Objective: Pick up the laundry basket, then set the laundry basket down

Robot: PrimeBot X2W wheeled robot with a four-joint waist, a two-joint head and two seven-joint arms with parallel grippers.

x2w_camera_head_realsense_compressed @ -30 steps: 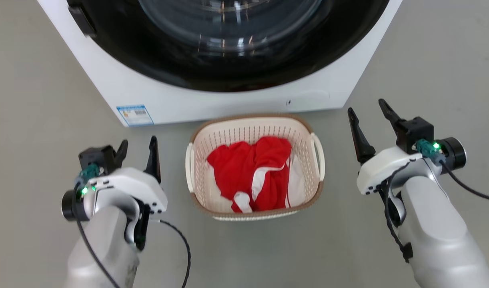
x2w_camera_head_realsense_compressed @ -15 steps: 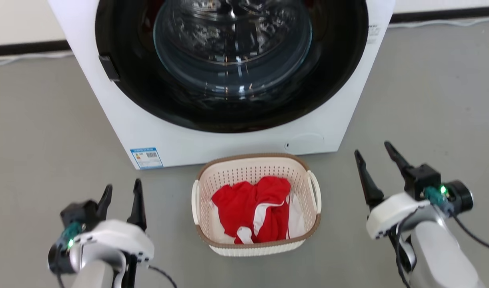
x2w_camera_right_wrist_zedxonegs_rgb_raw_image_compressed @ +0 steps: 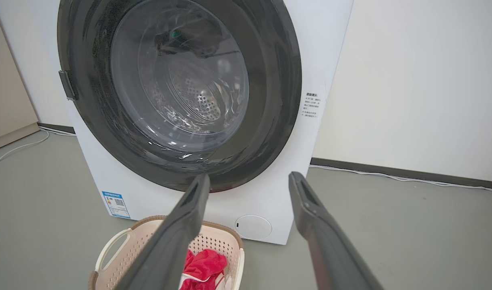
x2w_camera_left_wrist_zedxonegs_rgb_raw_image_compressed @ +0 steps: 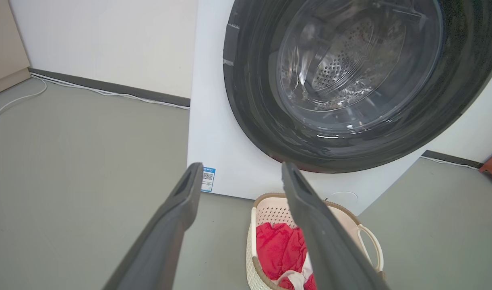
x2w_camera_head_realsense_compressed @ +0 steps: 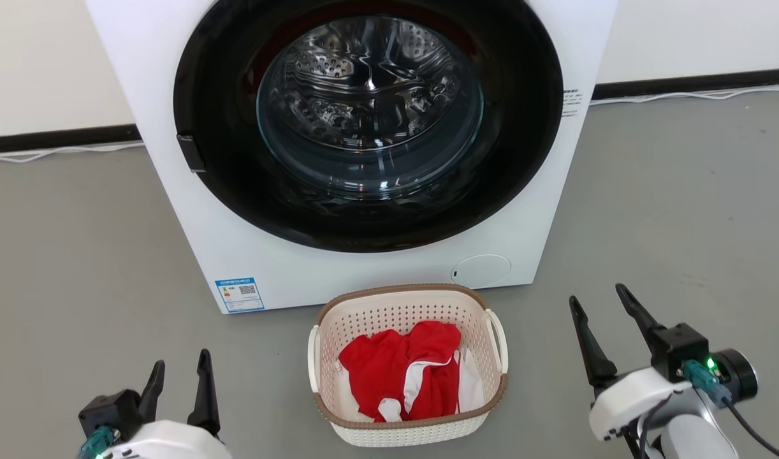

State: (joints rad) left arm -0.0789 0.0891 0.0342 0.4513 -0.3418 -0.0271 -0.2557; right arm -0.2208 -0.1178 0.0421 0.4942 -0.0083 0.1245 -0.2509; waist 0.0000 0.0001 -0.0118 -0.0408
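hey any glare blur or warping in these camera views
Head view: sharp and evenly lit, with bright reflections streaking the door glass. Left wrist view: wide-angle distortion leans the washing machine, and the jaws of the left gripper look slightly soft. Right wrist view: glare streaks low on the glass; the laundry basket is cropped at the bottom edge.

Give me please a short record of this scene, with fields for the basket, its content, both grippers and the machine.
laundry basket: on the grey floor before the washing machine, untouched
contents: red and white clothing
left gripper: open, empty, left of the basket
right gripper: open, empty, right of the basket
washing machine: white front loader, round glass door
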